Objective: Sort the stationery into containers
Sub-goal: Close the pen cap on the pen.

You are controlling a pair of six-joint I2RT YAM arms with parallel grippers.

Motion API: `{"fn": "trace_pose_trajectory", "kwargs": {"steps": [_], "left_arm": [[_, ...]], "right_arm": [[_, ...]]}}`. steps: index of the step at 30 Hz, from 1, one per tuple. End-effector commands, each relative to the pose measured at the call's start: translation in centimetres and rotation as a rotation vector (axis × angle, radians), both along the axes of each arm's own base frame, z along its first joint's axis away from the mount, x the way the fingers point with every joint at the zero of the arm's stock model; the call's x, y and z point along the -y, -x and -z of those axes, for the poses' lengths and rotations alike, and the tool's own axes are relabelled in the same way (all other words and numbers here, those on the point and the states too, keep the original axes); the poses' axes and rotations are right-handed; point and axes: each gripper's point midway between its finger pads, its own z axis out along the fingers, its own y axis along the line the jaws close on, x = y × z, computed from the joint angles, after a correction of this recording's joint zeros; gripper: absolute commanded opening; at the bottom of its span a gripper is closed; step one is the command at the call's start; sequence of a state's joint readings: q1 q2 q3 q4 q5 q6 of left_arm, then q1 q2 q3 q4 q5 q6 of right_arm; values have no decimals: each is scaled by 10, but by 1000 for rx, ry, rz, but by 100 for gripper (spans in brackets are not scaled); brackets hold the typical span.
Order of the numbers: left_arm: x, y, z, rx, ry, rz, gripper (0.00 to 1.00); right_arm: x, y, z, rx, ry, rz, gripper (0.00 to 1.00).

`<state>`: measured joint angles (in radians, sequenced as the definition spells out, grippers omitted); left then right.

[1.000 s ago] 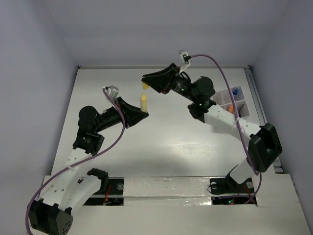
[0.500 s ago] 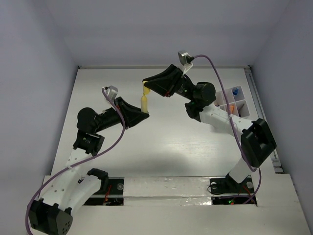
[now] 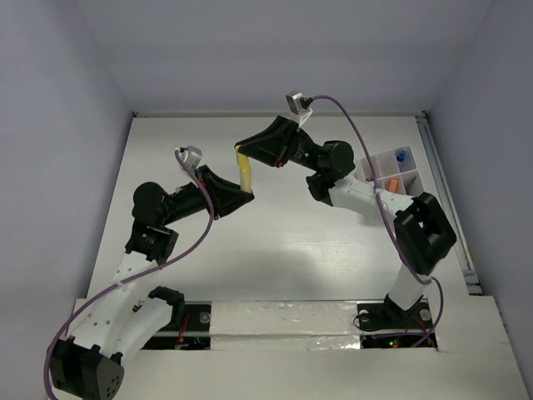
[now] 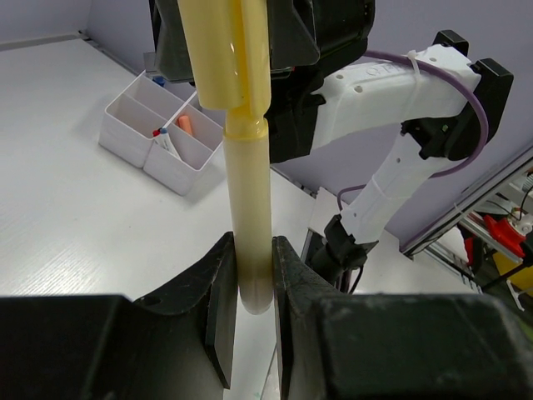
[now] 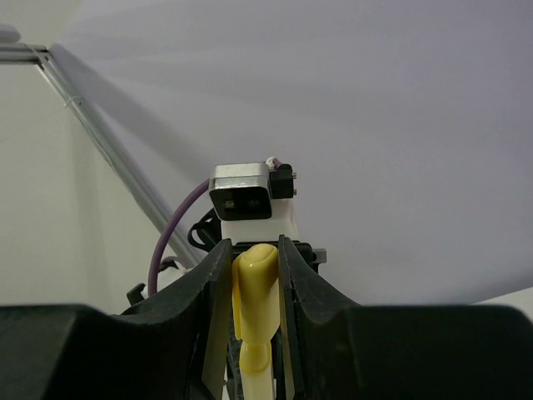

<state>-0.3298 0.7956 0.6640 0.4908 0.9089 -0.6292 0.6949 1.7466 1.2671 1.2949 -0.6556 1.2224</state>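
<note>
The cream stick [image 3: 244,173] hangs tilted in the air over the table [image 3: 291,250], well apart from the organizer box [image 3: 379,160] at the right edge. The left gripper [image 3: 247,194] is clamped on its lower end, the right gripper [image 3: 240,150] on its wider cap end. If the arms pull out of line, the cap may pop off or one end may slip free and drop

Overhead view; close wrist views, shared cream stick [image 4: 249,217]
</note>
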Motion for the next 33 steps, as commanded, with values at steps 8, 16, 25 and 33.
{"fn": "trace_pose_trajectory", "kwargs": {"steps": [8, 16, 25, 33], "left_arm": [[-8, 8, -33, 141, 64, -51, 0], [-12, 13, -51, 171, 137, -67, 0], [-14, 28, -82, 217, 212, -26, 0], [-8, 27, -83, 121, 150, 14, 0]], "right_arm": [[29, 41, -23, 151, -175, -107, 0], [35, 57, -18, 156, -180, -143, 0], [28, 70, -4, 196, -108, -160, 0], [4, 67, 33, 197, 213, -202, 0]]}}
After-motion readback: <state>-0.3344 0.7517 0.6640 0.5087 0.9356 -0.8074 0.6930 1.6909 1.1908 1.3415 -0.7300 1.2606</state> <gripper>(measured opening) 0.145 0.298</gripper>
